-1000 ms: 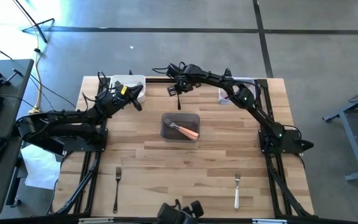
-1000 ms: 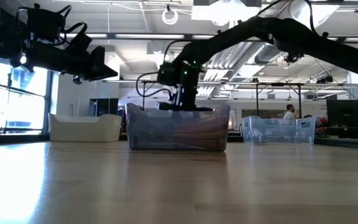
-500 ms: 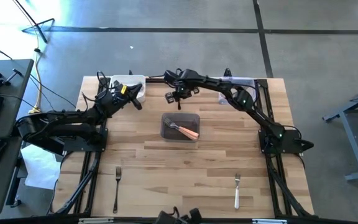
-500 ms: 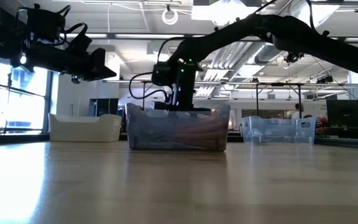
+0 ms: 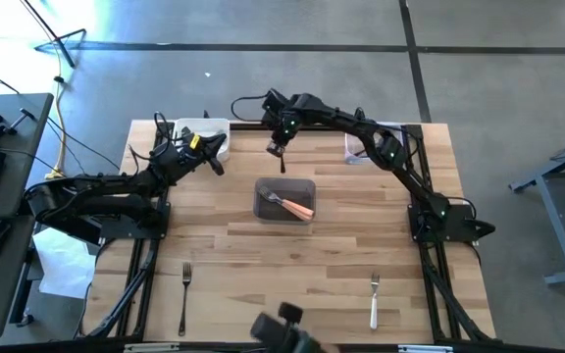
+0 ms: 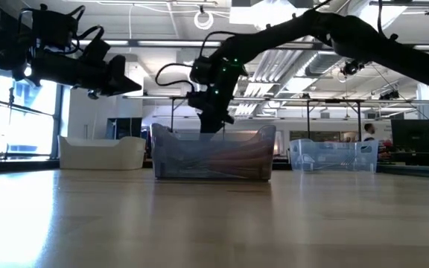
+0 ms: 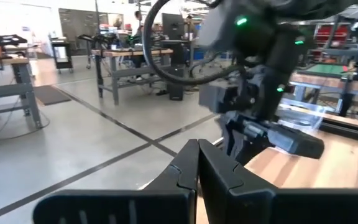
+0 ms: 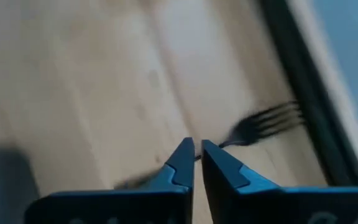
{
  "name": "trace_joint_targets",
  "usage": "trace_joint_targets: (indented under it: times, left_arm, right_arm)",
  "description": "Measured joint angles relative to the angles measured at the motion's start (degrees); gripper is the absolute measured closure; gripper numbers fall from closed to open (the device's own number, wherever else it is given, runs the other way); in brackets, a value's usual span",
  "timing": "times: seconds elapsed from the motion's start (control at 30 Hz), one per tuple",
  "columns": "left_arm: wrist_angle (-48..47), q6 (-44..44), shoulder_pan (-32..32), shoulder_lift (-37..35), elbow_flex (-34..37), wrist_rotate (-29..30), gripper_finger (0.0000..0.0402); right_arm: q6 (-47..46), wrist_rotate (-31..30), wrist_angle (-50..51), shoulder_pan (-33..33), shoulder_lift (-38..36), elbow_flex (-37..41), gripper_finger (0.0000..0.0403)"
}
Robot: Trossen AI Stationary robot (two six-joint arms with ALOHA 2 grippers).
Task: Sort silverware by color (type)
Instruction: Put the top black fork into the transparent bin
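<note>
My right gripper (image 8: 197, 152) reaches to the table's far middle (image 5: 279, 149) and is shut on nothing, above a dark fork (image 8: 263, 123) with dark tines. Just nearer stands a grey tub (image 5: 284, 200) that holds orange-handled forks (image 5: 300, 208). A black fork (image 5: 185, 297) lies flat near the front left. A white-handled fork (image 5: 374, 302) lies flat near the front right. My left gripper (image 5: 219, 165) waits shut and level beside the white tub (image 5: 204, 135) at the far left. My right gripper holds nothing between its two fingertips. The fingers slant steeply down from above and hover above the fork. The handle runs on behind one finger (image 8: 179, 168). The fork lies on the table.
A clear tub (image 5: 366, 147) stands at the far right corner. A dark device (image 5: 282, 328) sits at the table's near edge. Bare wood lies between the grey tub and the two front forks.
My right gripper has rolled about its own line, shut on nothing and risen a little above the far middle of the table.
</note>
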State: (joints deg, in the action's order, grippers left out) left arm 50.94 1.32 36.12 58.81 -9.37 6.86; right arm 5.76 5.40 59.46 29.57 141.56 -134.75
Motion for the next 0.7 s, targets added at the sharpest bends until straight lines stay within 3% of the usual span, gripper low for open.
trace_joint_targets:
  times: [0.1, 0.27, 0.4, 0.7]
  left_arm:
    - [-0.15, 0.0, 0.0, 0.0, 0.0, -0.72, 0.0401]
    - [-1.29, 0.0, -0.17, 0.0, 0.0, -0.79, 0.0401]
    - [-1.37, -0.02, -0.2, 0.11, 0.0, -0.77, 0.0401]
    - [-1.32, -0.97, -0.28, 0.11, -0.15, -0.57, 0.0401]
  right_arm:
    - [11.89, 6.8, 1.27, 2.59, 1.24, 0.04, 0.0398]
    - [25.2, 9.95, -2.36, 7.65, 1.39, 0.04, 0.0401]
    - [29.64, 12.81, -8.05, 10.22, 3.1, -0.02, 0.0402]
    - [36.42, 14.03, -10.48, 10.36, 6.48, 0.49, 0.0403]
